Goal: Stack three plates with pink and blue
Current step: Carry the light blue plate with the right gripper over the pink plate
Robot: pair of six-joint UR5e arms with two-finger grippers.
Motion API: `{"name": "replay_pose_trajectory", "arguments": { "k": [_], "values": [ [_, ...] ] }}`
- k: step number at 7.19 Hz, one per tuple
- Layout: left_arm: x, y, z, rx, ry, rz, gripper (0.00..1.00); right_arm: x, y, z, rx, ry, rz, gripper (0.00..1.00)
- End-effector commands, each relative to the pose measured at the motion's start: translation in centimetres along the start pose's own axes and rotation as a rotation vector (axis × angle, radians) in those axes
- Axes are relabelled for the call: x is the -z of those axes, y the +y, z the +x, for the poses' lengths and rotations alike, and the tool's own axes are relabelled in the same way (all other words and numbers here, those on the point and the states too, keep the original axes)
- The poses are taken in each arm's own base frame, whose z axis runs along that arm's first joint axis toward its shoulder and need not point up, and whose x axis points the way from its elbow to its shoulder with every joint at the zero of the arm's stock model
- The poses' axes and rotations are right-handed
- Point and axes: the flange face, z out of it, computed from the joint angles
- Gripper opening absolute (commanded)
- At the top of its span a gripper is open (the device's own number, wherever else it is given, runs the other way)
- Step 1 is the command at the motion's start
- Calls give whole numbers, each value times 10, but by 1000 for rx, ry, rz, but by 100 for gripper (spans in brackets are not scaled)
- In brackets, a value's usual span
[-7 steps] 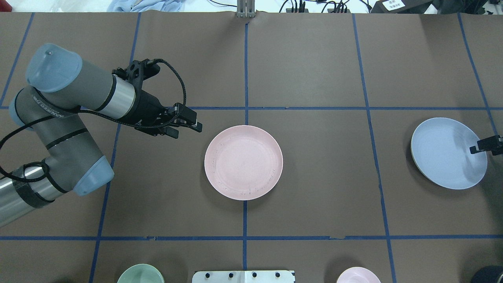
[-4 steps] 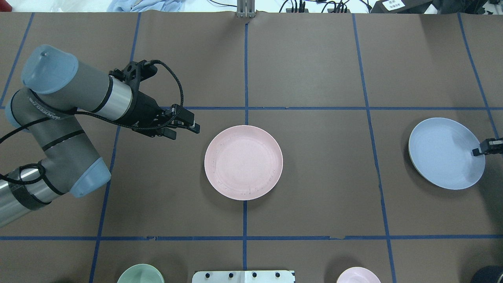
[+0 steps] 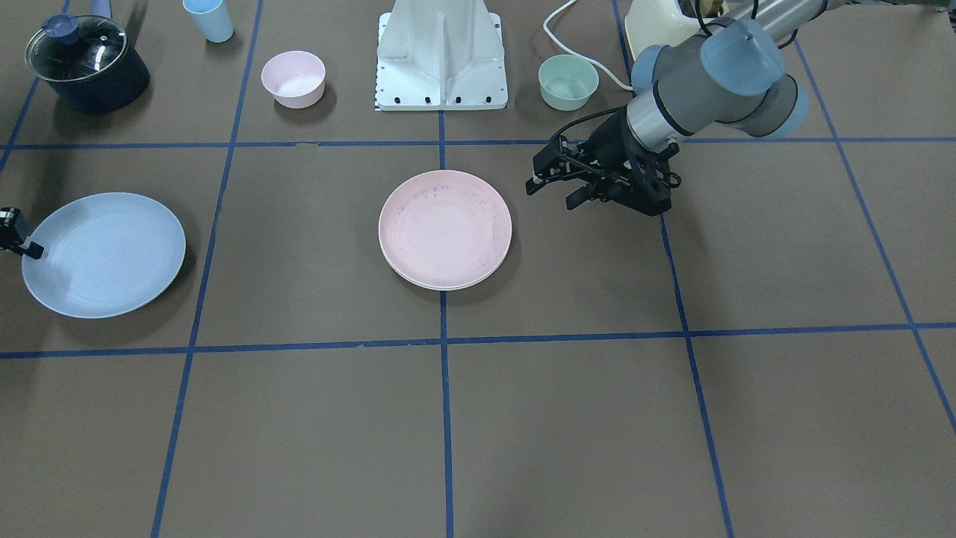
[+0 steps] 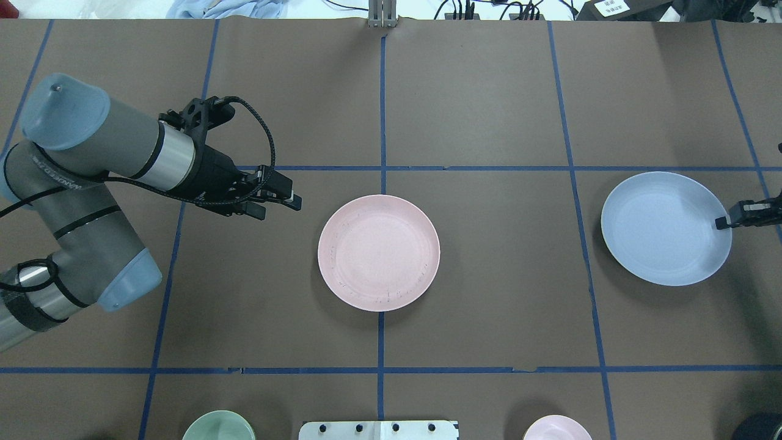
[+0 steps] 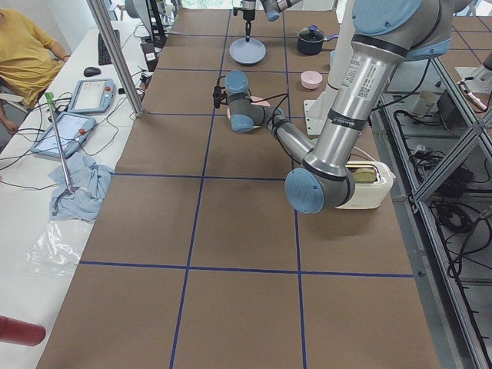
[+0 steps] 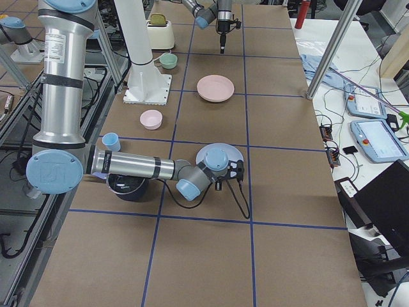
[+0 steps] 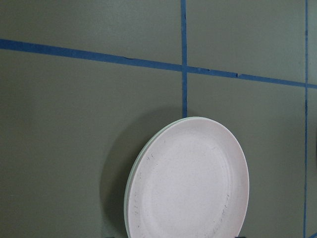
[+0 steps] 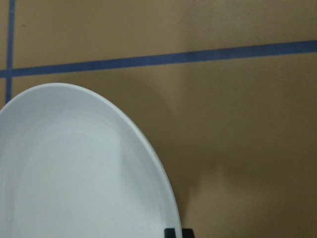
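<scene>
1. Arm from the overhead view's left edge carries the left gripper (image 4: pixel 282 206) well above the table (image 4: pixel 489 91). It is just left of the pink plate (image 4: pixel 379 252) and not touching it. The fingers are spread with nothing between them.
2. The pink plate lies flat at mid-table, over the centre blue tape line (image 4: pixel 382 110). It sits on top of the cream-white plate (image 7: pixel 127 203), which shows only as a thin pale rim in the left wrist view.
3. The blue plate (image 4: pixel 666 228) is far to the right, well apart from the two-plate stack. A shadow falls on the table beside it, so it looks raised off the surface, though how far cannot be told.
4. The right gripper (image 4: pixel 723 223) is clamped on the blue plate's right rim, with one dark fingertip over the inner edge. Most of the gripper is cut off by the frame edge.
5. Along the robot-side edge sit a mint-green bowl (image 4: pixel 218 426) to the left of the base mount (image 4: pixel 379 429) and a small pink bowl (image 4: pixel 557 428) to the right. A dark lidded pot (image 3: pixel 88 63) sits in the far right corner with a blue cup (image 3: pixel 209 19) near it.
</scene>
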Motion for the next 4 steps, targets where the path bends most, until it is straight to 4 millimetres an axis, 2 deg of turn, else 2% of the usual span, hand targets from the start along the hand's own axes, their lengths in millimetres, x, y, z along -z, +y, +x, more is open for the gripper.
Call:
{"name": "replay_pose_trajectory", "arguments": {
  "k": [1, 2, 3, 4],
  "values": [
    [31, 3, -52, -38, -48, 16, 83, -9, -15, -113, -102, -97, 1, 0],
    [43, 4, -79, -76, -72, 9, 83, -27, -18, -177, -150, -137, 5, 0],
    [42, 5, -90, -85, -86, 4, 83, -50, -10, -249, -203, -182, -5, 0],
    [40, 5, -91, -85, -88, 1, 83, -78, 6, -314, -251, -223, -18, 0]
  ]
}}
